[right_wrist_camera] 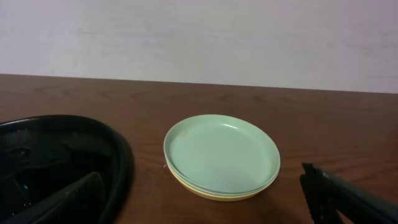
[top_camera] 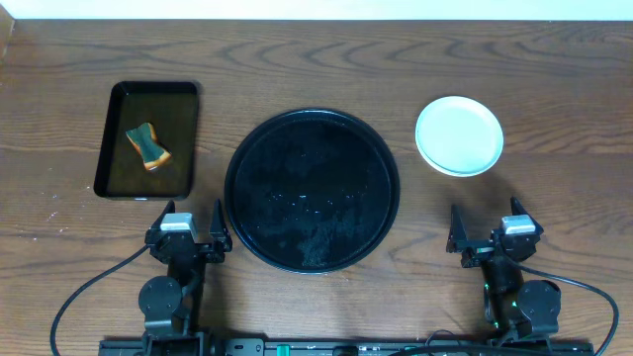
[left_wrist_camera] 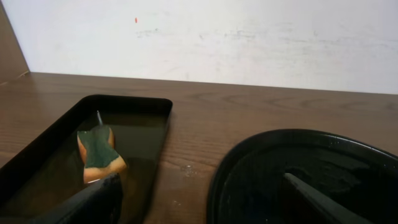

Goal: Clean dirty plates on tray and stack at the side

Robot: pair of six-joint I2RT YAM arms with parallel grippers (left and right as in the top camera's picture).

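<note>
Plates [right_wrist_camera: 221, 155] stacked right of tray [top_camera: 312, 190]; lower ones mostly hidden.

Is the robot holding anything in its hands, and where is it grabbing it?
No, nothing. The left hand and right hand are both open and empty, away from the plates and the sponge.
</note>
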